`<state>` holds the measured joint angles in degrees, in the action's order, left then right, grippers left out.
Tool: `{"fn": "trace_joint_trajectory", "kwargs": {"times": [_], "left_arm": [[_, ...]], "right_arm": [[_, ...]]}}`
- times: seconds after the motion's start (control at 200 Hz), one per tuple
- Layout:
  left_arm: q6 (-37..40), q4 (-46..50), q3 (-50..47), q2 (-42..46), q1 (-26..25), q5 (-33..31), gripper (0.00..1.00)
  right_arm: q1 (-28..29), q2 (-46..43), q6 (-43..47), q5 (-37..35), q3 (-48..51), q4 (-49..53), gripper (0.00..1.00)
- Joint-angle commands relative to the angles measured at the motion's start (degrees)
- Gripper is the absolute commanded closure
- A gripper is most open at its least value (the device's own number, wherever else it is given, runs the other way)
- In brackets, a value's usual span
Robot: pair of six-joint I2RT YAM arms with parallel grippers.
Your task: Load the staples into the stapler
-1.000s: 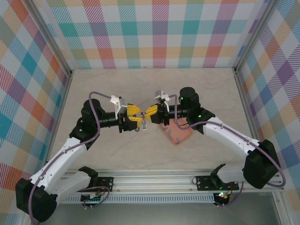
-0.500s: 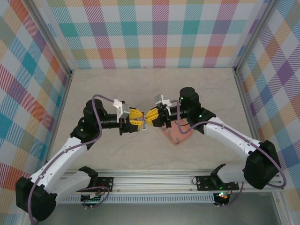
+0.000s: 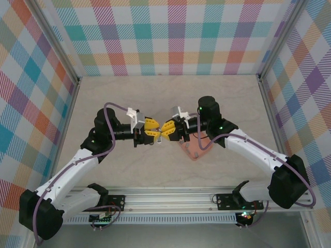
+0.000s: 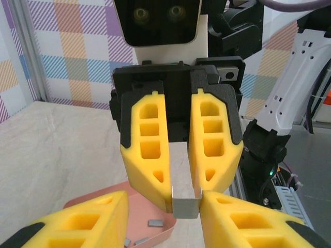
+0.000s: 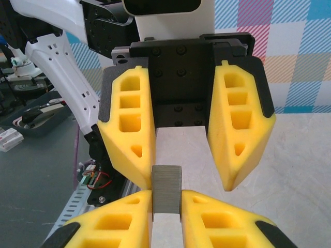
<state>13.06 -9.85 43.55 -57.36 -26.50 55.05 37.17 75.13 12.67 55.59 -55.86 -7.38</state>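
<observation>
- Left pincer (image 3: 155,132): up off the counter (image 3: 155,93), nose to nose with the other one. Its jaws are released and stand wider than the strip. One pad is just beside it, the other has a clear gap, so there's no grip from this side yet.
- Strip of staples (image 5: 166,188): a short grey block in mid-air, right between the two pincers.
- Right pincer (image 3: 164,130): clenched on the strip and carrying it alone.
- Salmon-pink tray (image 3: 202,150): on the counter under the right wrist, with a few loose staples (image 4: 154,223) lying in it.
- Looks like a handover to me. I'd centre the left jaws on the free end and close square on the flat sides. The right should only let go once the left has it, since a skewed squeeze could twist or snap the strip.
</observation>
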Motion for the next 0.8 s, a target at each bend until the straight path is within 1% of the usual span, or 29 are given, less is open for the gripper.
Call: {"fn": "trace_joint_trajectory", "kwargs": {"times": [0.0, 0.295, 0.605, 0.795], "left_arm": [[-0.82, -3.69, 0.43, 0.29, -0.48, 1.61, 0.63], [-0.37, -3.34, 0.45, 0.1, -0.82, 2.84, 0.71], [0.28, -2.13, 0.96, -0.61, -1.17, 3.96, 0.73], [0.61, -1.4, 1.31, -0.85, -1.36, 4.43, 0.78]], "right_arm": [[-0.25, -0.99, 2.36, 2.53, -1.03, 0.8, 0.8], [-0.24, -0.82, 2.18, 1.72, -1.1, 1.05, 0.8], [-0.25, -0.95, 1.88, 2.22, -1.1, 0.68, 0.8], [-0.25, -1.02, 1.75, 2.33, -1.01, 0.57, 0.8]]}}
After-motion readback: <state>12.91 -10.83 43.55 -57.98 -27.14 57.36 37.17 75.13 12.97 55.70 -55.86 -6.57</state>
